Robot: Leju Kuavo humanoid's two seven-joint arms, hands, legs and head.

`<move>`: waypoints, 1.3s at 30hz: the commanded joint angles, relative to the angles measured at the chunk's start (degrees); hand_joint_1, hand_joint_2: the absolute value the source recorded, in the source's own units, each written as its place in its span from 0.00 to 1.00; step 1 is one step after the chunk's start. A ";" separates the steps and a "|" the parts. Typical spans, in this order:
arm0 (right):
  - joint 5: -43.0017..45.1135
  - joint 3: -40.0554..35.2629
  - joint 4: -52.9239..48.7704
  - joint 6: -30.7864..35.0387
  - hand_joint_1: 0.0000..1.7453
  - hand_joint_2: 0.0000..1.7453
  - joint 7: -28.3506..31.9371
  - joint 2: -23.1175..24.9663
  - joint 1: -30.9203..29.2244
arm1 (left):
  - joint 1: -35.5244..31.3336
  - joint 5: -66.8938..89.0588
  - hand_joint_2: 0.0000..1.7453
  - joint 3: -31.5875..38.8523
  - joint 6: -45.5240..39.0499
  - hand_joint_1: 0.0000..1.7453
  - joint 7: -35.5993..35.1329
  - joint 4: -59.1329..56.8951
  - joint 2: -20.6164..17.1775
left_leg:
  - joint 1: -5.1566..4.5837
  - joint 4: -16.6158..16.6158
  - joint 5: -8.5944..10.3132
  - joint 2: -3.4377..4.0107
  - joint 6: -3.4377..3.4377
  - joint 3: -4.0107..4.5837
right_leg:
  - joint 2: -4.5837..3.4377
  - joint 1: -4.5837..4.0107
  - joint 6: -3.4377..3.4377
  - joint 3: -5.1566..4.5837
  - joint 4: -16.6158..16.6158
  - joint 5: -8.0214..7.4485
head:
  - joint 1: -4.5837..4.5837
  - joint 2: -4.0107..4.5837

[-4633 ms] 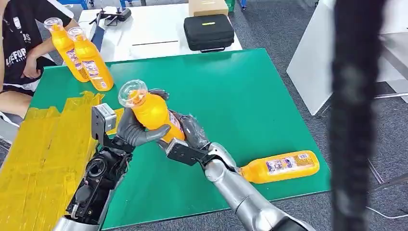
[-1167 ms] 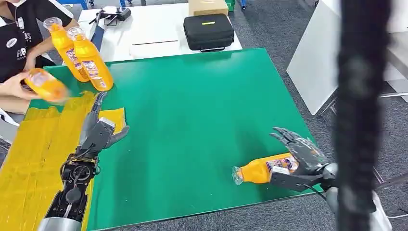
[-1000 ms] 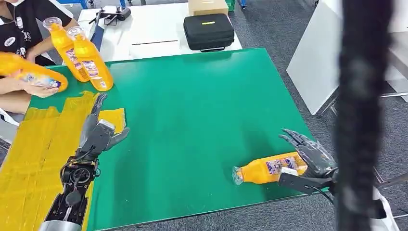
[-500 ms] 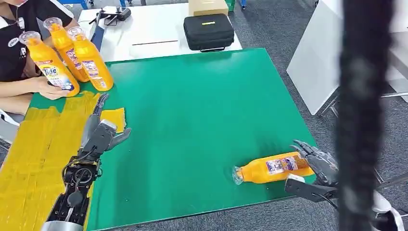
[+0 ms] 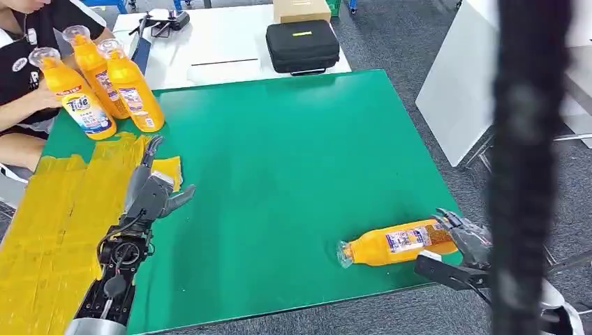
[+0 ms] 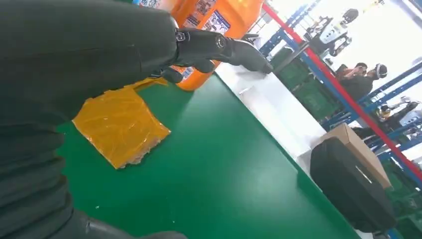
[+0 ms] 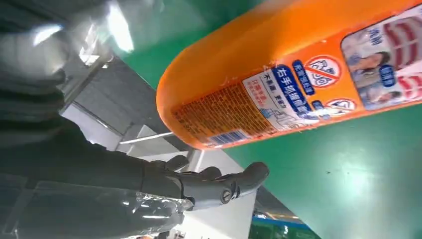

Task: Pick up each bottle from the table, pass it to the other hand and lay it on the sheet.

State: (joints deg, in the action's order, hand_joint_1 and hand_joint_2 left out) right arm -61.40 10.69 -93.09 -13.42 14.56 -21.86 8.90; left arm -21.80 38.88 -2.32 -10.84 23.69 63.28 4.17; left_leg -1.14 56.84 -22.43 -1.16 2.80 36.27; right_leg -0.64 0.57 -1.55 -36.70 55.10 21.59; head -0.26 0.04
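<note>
"Why is my right hand (image 5: 466, 239) spread beside that lying bottle (image 5: 398, 243)?"
"I'm lining up the grasp; nothing is held. My left hand (image 5: 150, 192) waits empty, fingers apart, by the yellow sheet (image 5: 49, 209)."

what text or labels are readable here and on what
"Tide": label of the upright bottle that a person holds.
Lying bottle: in the right wrist view a prohibition sign and Chinese print, the small print too blurred to read.
Person's shirt print: cut off, unreadable.
</note>
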 commanded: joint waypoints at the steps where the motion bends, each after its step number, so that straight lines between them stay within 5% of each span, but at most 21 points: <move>1: -1.72 -3.17 10.49 1.25 0.00 1.00 -0.46 3.48 -5.69 | -3.50 -0.99 1.00 0.49 -0.48 0.00 -0.19 -7.74 0.84 | 0.11 -0.04 -0.14 0.12 -0.20 -0.38 | -0.01 -0.12 0.06 0.41 -0.12 0.08 | 0.02 0.00; 18: -6.15 -9.58 15.98 1.22 0.01 1.00 -3.15 5.95 -8.39 | -4.79 -2.89 1.00 1.24 -0.77 0.00 -0.97 -10.04 2.05 | 0.10 -0.02 -0.12 0.10 -0.19 -0.32 | 0.01 -0.11 0.05 0.35 -0.08 0.08 | 0.02 0.00; 20: -6.60 -10.20 16.39 0.78 0.23 1.00 -3.69 5.99 -8.28 | -4.79 -3.26 1.00 1.17 -0.92 0.00 -1.08 -10.17 2.00 | 0.12 -0.04 -0.11 0.07 -0.19 -0.33 | 0.03 -0.13 0.06 0.39 -0.11 0.08 | 0.02 0.00; 21: -6.99 -10.68 16.84 0.24 0.68 1.00 -4.39 5.71 -8.31 | -4.91 -3.61 1.00 1.20 -1.08 0.00 -1.18 -10.33 2.03 | 0.11 -0.04 -0.09 0.06 -0.17 -0.28 | 0.03 -0.11 0.05 0.33 -0.11 0.06 | 0.02 0.00; 22: -7.18 -11.25 17.71 -0.16 0.84 1.00 -4.65 5.18 -8.71 | -5.14 -3.96 1.00 1.35 -1.14 0.00 -1.36 -10.47 2.05 | 0.14 0.00 -0.20 0.11 -0.25 -0.47 | 0.03 -0.15 0.07 0.52 -0.08 0.16 | 0.02 0.00; 23: -7.18 -11.28 17.89 -0.14 0.84 1.00 -4.64 4.99 -8.86 | -5.22 -3.99 1.00 1.34 -1.11 0.00 -1.36 -10.50 2.01 | 0.12 -0.02 -0.11 0.08 -0.18 -0.31 | 0.03 -0.13 0.05 0.36 -0.10 0.08 | 0.00 0.00; 25: -7.16 -11.72 19.00 -0.67 1.00 1.00 -4.66 4.29 -9.59 | -5.48 -4.28 1.00 1.46 -1.05 0.00 -1.56 -10.65 1.99 | 0.15 0.01 -0.18 0.11 -0.23 -0.46 | 0.04 -0.17 0.06 0.51 -0.09 0.14 | 0.02 0.00; 39: -6.65 -13.10 19.53 -1.31 1.00 1.00 -6.24 3.24 -8.80 | -5.59 -6.29 1.00 1.96 -1.81 0.00 -1.15 -12.71 1.68 | 0.14 -0.02 -0.13 0.07 -0.23 -0.76 | 0.10 -0.17 0.07 0.83 -0.11 0.13 | 0.02 0.00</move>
State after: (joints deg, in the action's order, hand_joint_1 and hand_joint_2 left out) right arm -67.89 0.66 -78.93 -13.40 8.83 -19.32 -1.51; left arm -24.92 32.94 -1.55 -12.57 22.58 55.76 5.77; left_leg -1.13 56.84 -22.45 -1.02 2.79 35.80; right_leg -0.72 0.54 -1.55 -36.26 55.08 21.60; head -0.24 0.04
